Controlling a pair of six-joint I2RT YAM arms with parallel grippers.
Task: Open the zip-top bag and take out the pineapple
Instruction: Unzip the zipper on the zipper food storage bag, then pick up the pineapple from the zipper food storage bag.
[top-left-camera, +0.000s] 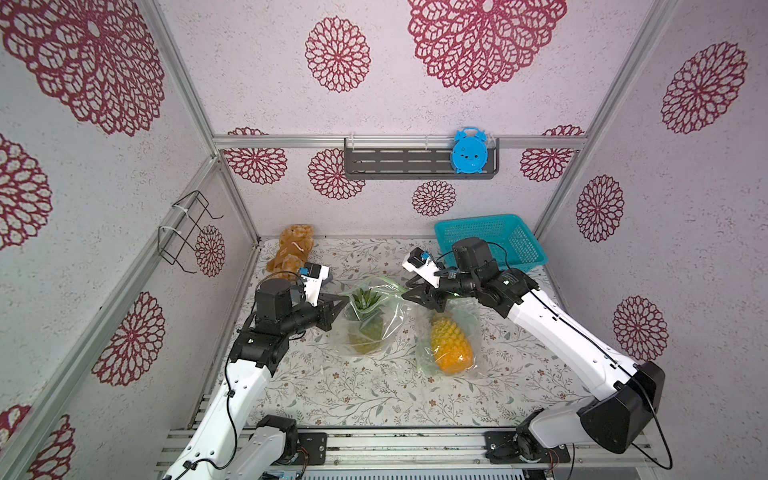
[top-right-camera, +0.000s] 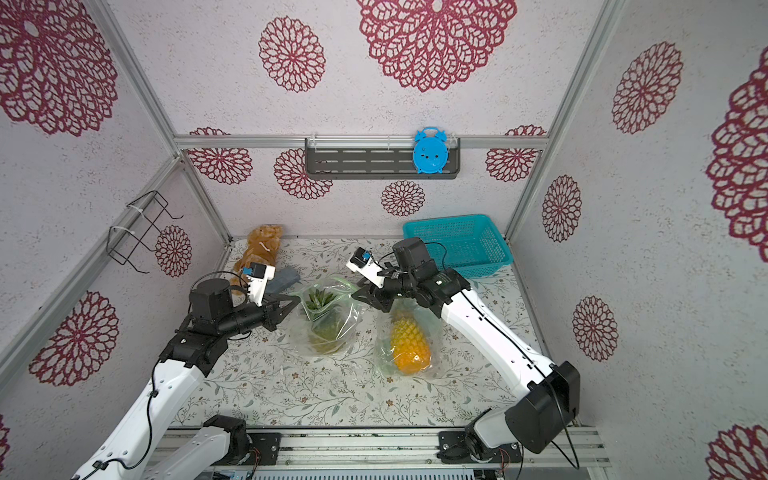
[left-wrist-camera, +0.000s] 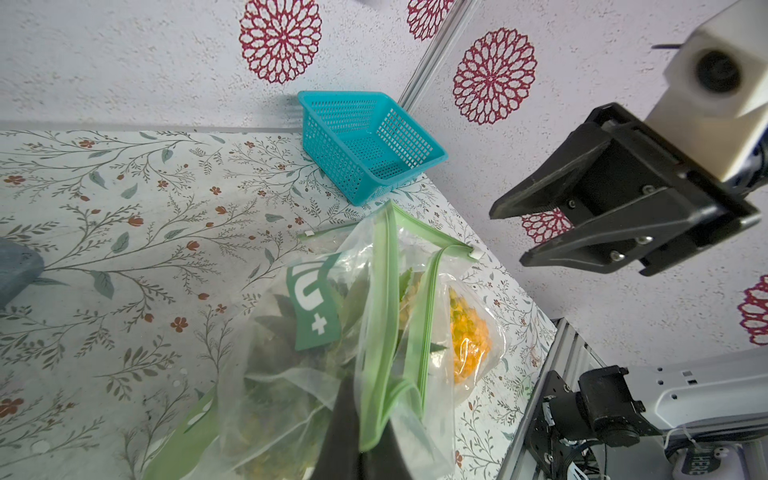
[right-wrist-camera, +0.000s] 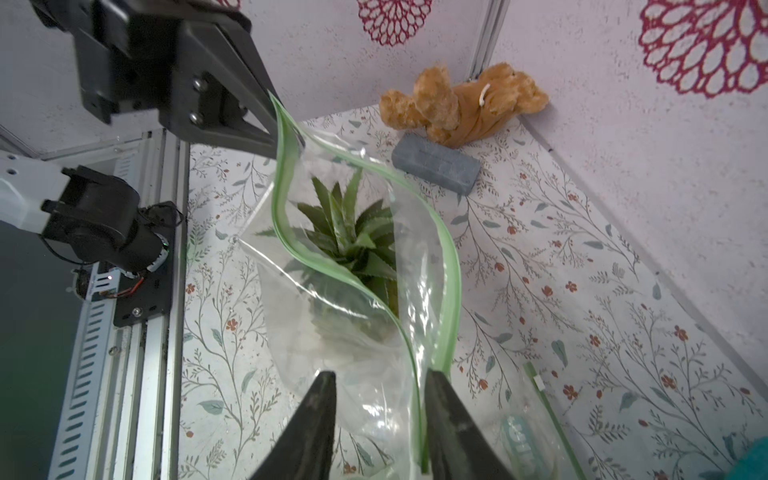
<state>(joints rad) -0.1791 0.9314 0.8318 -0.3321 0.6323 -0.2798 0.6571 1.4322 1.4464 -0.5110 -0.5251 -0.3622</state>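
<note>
The left gripper (right-wrist-camera: 275, 124) has its jaws pressed together on the green zip strip of the zip-top bag (top-left-camera: 376, 320), pinching one lip at its upper corner. In the left wrist view that strip runs straight out from between the dark fingers (left-wrist-camera: 345, 419).

The right gripper (right-wrist-camera: 376, 378) has its jaws apart. The opposite lip of the bag lies in the gap, close to one finger, and is not clamped.

Between the two pairs of jaws the mouth of the bag gapes open. The pineapple (right-wrist-camera: 353, 237) stands inside, its green crown pointing up toward the opening and its body lower in the clear film. In both top views it sits just beyond the left jaws and beside the right ones.

Under the right gripper's wrist lies a second clear bag (top-left-camera: 451, 349) holding a yellow pineapple (top-left-camera: 451, 343) on its side.

Farther past the left jaws a grey block (right-wrist-camera: 436, 168) rests on the flowered table (top-left-camera: 374, 399), with a brown plush toy (top-left-camera: 293, 247) in the corner behind it. Beyond the right gripper a teal basket (top-left-camera: 490, 243) stands against the back wall.
</note>
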